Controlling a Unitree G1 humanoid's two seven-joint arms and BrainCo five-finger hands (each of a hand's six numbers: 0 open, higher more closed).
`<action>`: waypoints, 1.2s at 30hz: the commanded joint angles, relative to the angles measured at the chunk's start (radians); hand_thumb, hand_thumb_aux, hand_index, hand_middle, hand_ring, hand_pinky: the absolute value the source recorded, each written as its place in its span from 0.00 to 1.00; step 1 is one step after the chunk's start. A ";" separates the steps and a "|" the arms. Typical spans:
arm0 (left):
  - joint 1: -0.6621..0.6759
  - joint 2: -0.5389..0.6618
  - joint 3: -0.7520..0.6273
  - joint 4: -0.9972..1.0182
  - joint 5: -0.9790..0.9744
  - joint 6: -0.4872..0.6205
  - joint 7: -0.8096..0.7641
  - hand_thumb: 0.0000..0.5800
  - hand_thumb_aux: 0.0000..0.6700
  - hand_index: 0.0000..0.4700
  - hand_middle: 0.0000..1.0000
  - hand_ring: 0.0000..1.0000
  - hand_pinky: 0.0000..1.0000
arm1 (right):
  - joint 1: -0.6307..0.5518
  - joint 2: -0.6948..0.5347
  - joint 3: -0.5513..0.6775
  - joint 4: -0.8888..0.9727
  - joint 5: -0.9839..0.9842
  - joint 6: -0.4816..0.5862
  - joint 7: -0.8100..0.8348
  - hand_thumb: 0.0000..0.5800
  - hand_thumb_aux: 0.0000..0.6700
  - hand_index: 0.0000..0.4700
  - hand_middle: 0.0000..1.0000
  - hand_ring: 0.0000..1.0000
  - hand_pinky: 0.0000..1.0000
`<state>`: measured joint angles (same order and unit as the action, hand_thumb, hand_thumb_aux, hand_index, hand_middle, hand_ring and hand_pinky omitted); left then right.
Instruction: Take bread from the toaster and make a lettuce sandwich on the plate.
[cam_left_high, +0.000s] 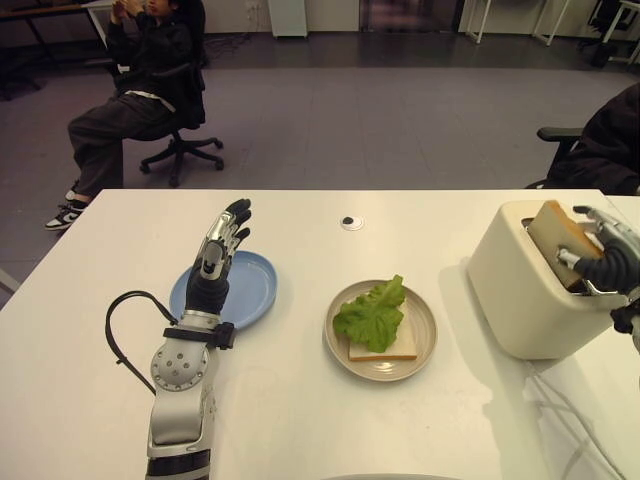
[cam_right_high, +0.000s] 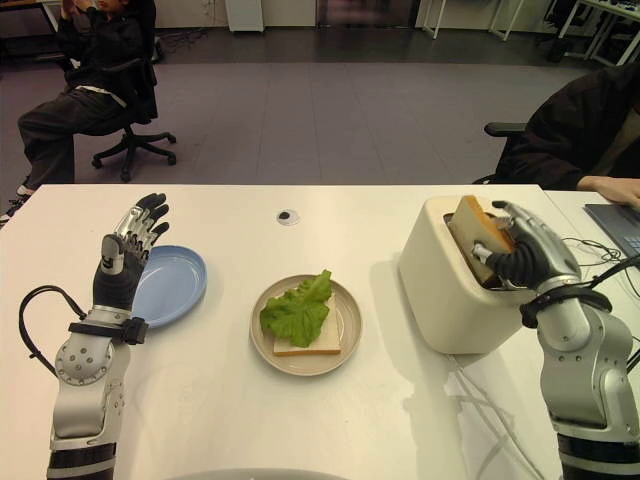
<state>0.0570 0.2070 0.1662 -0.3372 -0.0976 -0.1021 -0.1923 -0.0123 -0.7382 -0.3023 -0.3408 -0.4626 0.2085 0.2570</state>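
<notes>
A white table (cam_right_high: 330, 430) is filling the near part of the scene and carrying everything. A cream toaster (cam_left_high: 520, 300) is standing on its right side, near the right edge, with pale cables (cam_right_high: 490, 410) trailing across the table just in front of it. A toast slice (cam_left_high: 555, 235) is sticking up out of the toaster's slot, tilted, with its brown crust showing. The right robot hand (cam_right_high: 525, 250) is sitting over the top of the toaster with its fingers curled around that slice, grasping it while the slice's lower part is sitting down in the slot. The left robot hand (cam_left_high: 222, 245) is hanging over the left side of the table, across the left part of a blue plate (cam_left_high: 255, 290), with its fingers stretched out, pointing away from the robot and holding nothing. The blue plate is lying flat, left of centre. A beige plate (cam_left_high: 425, 345) is resting at the middle of the table, between the blue plate and the toaster and apart from both. A bread slice (cam_left_high: 395, 348) is lying flat on it, and a green lettuce leaf (cam_left_high: 372, 315) is lying on top of that slice, covering most of it and reaching toward the plate's far rim. A small round fitting (cam_left_high: 351, 222) with a dark centre is sitting in the table surface beyond the beige plate
</notes>
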 joint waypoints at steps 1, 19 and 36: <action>0.001 -0.001 -0.009 -0.003 0.012 -0.007 0.008 0.00 0.00 0.00 0.00 0.00 0.00 | -0.103 0.037 -0.070 -0.038 0.052 -0.033 -0.089 1.00 1.00 1.00 0.00 0.00 0.00; -0.008 -0.006 -0.040 0.010 0.037 -0.024 0.028 0.00 0.00 0.00 0.00 0.00 0.00 | -0.219 0.263 0.131 -0.208 0.779 0.443 0.160 1.00 1.00 1.00 0.00 0.00 0.00; -0.010 -0.020 -0.071 0.004 0.053 -0.026 0.042 0.00 0.00 0.00 0.00 0.00 0.00 | -0.531 0.151 0.614 0.084 0.650 0.488 0.473 1.00 1.00 1.00 0.00 0.00 0.00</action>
<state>0.0419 0.1872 0.0984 -0.3285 -0.0569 -0.1345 -0.1554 -0.4751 -0.5610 0.2852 -0.2664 0.2314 0.7315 0.7066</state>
